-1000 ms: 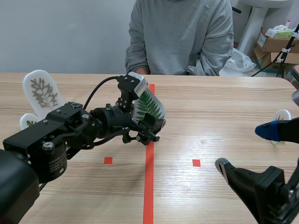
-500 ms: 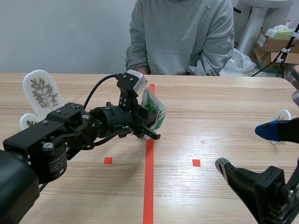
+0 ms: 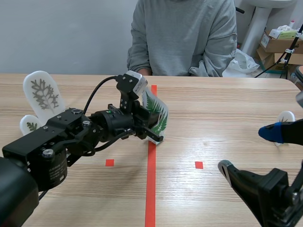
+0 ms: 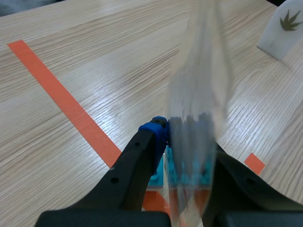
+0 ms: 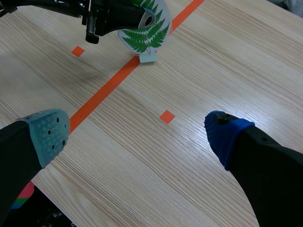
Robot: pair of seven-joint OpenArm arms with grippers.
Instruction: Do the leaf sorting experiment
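The left arm's jaws have closed on the white rounded plastic card printed with a green fern leaf (image 3: 157, 112) and turned it more edge-on. Its base sits at the table (image 3: 227, 118), by the orange-red tape line.

You get bright, even room light; the table (image 3: 213, 109) shows a soft sheen in both wrist views, and only a faint shadow lies under the left arm (image 3: 71, 135). In the left wrist view the leaf card (image 4: 199, 90) is blurred, probably too near the lens.
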